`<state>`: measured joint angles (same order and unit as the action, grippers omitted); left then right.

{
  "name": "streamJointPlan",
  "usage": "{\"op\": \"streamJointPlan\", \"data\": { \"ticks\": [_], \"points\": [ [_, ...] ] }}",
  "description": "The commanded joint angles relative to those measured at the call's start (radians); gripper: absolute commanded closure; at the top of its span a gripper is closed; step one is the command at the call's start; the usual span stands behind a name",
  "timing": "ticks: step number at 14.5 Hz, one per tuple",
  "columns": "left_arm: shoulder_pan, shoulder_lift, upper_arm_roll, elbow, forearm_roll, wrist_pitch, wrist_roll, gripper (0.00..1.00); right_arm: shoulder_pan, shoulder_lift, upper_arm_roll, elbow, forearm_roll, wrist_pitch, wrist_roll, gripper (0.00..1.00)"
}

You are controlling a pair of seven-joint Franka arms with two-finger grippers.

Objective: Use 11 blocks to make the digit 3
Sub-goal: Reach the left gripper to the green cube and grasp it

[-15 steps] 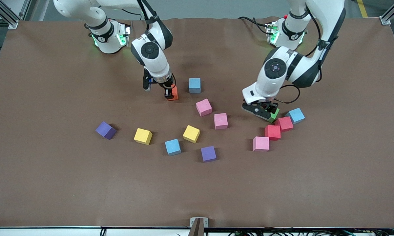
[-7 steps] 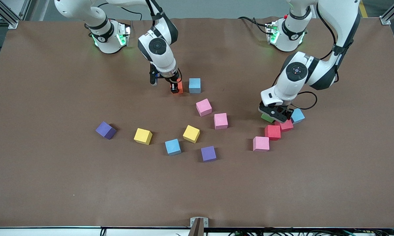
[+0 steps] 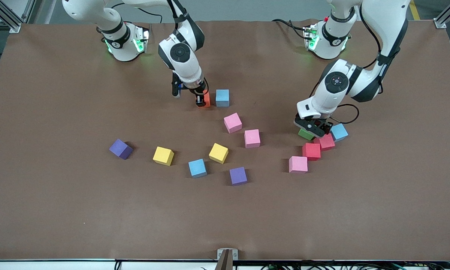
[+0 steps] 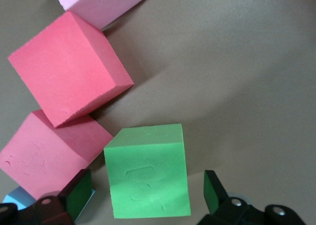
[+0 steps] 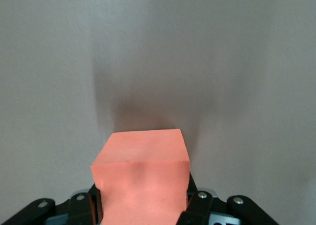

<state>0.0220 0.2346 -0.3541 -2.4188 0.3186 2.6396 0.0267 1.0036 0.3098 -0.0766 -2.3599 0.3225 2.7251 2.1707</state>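
Observation:
My right gripper (image 3: 201,100) is shut on an orange block (image 3: 206,99), held low right beside a blue block (image 3: 222,98). In the right wrist view the orange block (image 5: 143,173) fills the space between the jaws of the right gripper (image 5: 143,207). My left gripper (image 3: 313,128) stands open just over a green block (image 3: 305,134). In the left wrist view the green block (image 4: 148,173) lies between the left gripper's (image 4: 145,198) spread fingers (image 4: 213,195), which do not touch it. The digit 3 is not formed.
Beside the green block lie two red blocks (image 3: 311,151) (image 3: 325,141), a blue one (image 3: 339,132) and a pink one (image 3: 298,164). Mid-table lie two pink (image 3: 232,122) (image 3: 252,138), two yellow (image 3: 218,153) (image 3: 163,155), one blue (image 3: 197,167) and two purple blocks (image 3: 238,175) (image 3: 120,149).
My right gripper carried the orange block toward the blue block and is still moving slowly. My left hand shifted toward the left arm's end of the table, staying open over the green block.

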Motion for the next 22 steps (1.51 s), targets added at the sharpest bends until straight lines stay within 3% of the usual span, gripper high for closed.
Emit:
{"op": "streamJointPlan", "data": {
  "ticks": [1, 3, 4, 8, 11, 18, 22],
  "points": [
    [0.018, 0.006, -0.005, -0.022, 0.019, 0.033, -0.007, 0.00, 0.033, 0.023, -0.008, 0.013, 0.046, 0.024, 0.003, 1.00],
    [0.019, 0.020, -0.005, -0.023, 0.019, 0.051, -0.010, 0.01, 0.033, 0.023, -0.008, 0.013, 0.047, 0.025, 0.003, 1.00],
    [0.019, 0.029, -0.003, -0.022, 0.019, 0.066, -0.013, 0.05, 0.035, 0.023, -0.008, 0.013, 0.047, 0.025, 0.003, 1.00],
    [0.019, 0.035, -0.005, -0.013, 0.010, 0.083, -0.039, 0.40, 0.035, 0.031, -0.006, 0.022, 0.049, 0.027, 0.003, 1.00],
    [0.013, 0.028, -0.011, -0.014, 0.010, 0.086, -0.175, 0.50, 0.035, 0.040, -0.006, 0.036, 0.050, 0.027, 0.005, 1.00],
    [0.010, 0.018, -0.138, 0.001, 0.008, 0.077, -0.588, 0.51, 0.036, 0.058, -0.006, 0.054, 0.050, 0.027, 0.006, 1.00],
    [0.012, 0.006, -0.226, 0.000, 0.008, 0.077, -1.115, 0.51, 0.038, 0.068, -0.006, 0.064, 0.050, 0.025, 0.017, 1.00]
  ]
}}
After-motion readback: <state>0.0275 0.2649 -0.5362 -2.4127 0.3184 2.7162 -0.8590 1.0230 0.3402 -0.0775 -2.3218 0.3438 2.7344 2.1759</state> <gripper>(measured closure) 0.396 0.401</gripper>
